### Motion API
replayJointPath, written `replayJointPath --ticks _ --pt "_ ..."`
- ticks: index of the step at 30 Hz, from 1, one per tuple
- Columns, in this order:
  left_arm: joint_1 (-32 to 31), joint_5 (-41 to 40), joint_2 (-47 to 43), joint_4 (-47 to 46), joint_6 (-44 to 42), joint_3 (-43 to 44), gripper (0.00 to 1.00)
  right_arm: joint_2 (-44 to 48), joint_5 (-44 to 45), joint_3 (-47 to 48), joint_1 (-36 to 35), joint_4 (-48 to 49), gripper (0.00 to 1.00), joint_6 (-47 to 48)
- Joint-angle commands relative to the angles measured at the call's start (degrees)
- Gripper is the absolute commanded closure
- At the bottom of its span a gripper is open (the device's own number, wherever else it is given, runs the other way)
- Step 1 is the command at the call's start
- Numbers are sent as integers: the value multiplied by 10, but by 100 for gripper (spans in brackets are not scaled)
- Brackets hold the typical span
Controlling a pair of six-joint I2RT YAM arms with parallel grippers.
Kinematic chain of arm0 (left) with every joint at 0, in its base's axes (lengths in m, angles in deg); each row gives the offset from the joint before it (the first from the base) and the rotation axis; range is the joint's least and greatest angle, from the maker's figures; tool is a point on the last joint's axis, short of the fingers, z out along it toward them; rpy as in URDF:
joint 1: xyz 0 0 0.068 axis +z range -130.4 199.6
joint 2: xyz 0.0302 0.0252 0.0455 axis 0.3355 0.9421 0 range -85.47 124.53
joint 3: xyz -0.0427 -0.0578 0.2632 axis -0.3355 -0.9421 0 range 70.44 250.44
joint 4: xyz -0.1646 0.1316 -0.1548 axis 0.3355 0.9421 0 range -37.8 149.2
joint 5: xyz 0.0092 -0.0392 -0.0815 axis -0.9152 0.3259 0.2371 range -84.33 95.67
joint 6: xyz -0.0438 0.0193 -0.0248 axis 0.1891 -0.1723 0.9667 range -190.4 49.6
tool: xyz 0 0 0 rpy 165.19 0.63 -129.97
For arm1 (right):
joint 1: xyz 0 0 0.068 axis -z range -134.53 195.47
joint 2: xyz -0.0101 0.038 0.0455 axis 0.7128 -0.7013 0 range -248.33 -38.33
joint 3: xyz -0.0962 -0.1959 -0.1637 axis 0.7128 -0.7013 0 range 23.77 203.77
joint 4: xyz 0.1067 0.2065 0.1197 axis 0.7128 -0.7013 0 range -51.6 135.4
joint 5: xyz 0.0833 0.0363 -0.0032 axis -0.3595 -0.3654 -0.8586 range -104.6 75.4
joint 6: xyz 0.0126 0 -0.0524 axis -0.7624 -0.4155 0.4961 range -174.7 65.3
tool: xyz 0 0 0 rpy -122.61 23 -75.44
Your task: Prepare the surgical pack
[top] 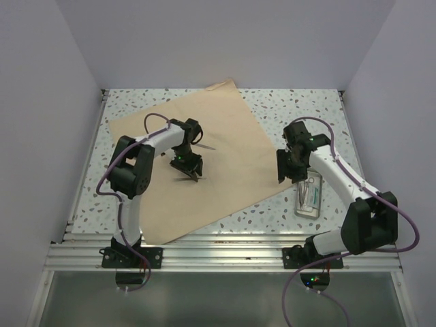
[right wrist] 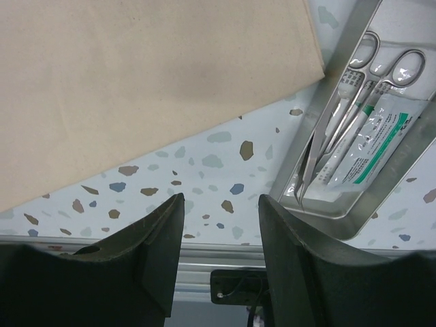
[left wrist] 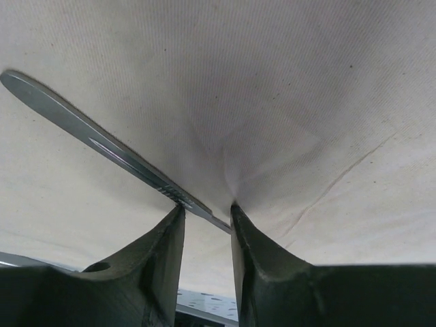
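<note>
Surgical pack (top: 231, 139) spread, left gripper (top: 190, 173) pointing down

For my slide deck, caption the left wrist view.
Left gripper straddling the end of a slim steel instrument lying on the surgical pack sheet.

Top cam looks down from high behind over the whole table (top: 293, 109); both wrist cams hover super close, pointing down, all three catching the surgical pack (top: 225, 150).
</note>
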Motion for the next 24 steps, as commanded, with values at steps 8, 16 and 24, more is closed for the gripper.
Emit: replayJointPath --ticks 8,16,24 --pt "0 -13 17 -16 18 -21 82 20 -10 0 -7 13 49 8" --pt "-1 -11 -1 -18 2 -24 100 2 -12 23 -11 9 49 8" --pt "-19 -13 -69 -29 -61 -37 100 -23 -21 64 -17 1 49 5"
